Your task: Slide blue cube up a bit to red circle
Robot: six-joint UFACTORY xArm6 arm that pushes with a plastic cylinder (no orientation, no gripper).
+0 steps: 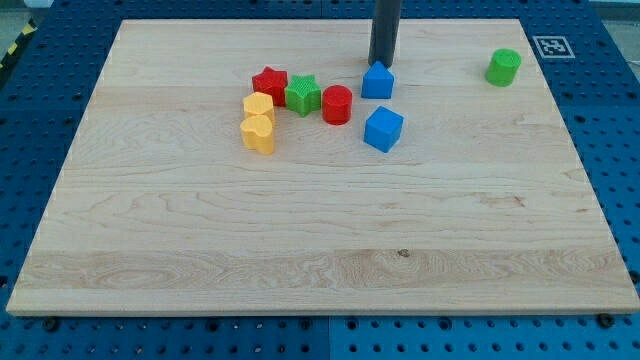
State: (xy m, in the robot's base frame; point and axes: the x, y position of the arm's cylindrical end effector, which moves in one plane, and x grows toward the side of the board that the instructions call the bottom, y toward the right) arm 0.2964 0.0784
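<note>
No jaws exist on this arm: it ends in a straight dark rod, and my tip stands on the wooden board near the view's top, just above the peak of a blue house-shaped block, touching it or very nearly so. The blue cube sits below that block, slightly toward the view's right, apart from my tip and turned a little askew. The red circle, a short red cylinder, stands to the cube's upper left, close by but with a clear gap of bare wood between them. Beside the red cylinder on the view's left is a green star, touching or almost touching it, and next to that a red star. Below the red star lie two yellow blocks, an upper yellow block and a lower yellow block, pressed together one above the other. A green cylinder stands alone near the board's top right corner, well apart from everything else.
</note>
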